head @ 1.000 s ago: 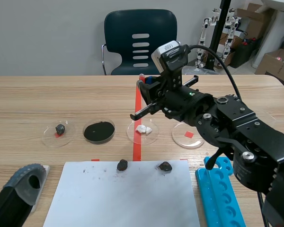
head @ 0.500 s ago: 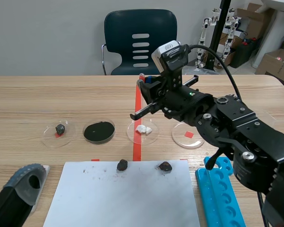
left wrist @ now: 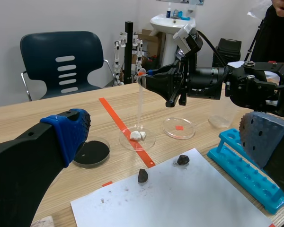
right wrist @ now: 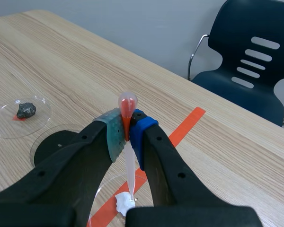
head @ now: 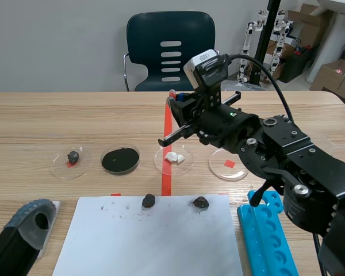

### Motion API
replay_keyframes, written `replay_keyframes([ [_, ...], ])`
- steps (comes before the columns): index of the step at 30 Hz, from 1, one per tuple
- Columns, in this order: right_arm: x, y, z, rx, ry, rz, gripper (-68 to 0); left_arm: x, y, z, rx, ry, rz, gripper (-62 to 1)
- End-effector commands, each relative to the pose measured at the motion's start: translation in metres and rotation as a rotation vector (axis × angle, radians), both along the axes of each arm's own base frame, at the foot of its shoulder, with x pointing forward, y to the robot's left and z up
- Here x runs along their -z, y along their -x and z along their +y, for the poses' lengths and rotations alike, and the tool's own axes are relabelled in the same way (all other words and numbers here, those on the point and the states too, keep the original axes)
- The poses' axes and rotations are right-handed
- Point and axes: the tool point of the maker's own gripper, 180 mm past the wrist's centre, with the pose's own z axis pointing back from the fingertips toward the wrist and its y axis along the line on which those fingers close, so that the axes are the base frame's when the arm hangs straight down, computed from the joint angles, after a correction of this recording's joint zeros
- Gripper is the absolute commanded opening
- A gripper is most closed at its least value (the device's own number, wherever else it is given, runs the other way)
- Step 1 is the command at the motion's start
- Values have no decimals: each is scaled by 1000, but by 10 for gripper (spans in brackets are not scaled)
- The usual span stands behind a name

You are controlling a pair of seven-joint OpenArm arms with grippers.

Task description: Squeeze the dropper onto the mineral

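Dropper (right wrist: 129,172) over wooden table (right wrist: 61,61), chair (right wrist: 255,61) beyond

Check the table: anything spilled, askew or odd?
Only small things. Dark crumbs and smudges are scattered on the white sheet near two dark stones, which lie loose on its far edge. The dropper, in the right gripper, stands upright over the white mineral; no spill shows there.

We count three dark rocks (head: 73,156) (head: 148,200) (head: 200,202), four clear round dishes (head: 58,168) (head: 120,160) (head: 160,164) (head: 228,171) and maybe a faint fifth (left wrist: 220,121), one dropper (right wrist: 128,105), one white sheet (head: 149,241), one blue rack (head: 270,230), one chair (head: 171,46).
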Motion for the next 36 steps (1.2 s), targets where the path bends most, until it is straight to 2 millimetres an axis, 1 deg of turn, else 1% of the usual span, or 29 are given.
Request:
replay_keyframes([
  [1, -13, -5, 2, -2, -25, -36, -667, -8, 0, -1, -2, 23, -22, 14],
  [13, -17, -6, 0, 5, -37, -48, -667, -8, 0, -1, -2, 22, -21, 14],
  [36, -16, -6, -1, 5, -31, -47, -667, -8, 0, -1, -2, 22, -21, 14],
])
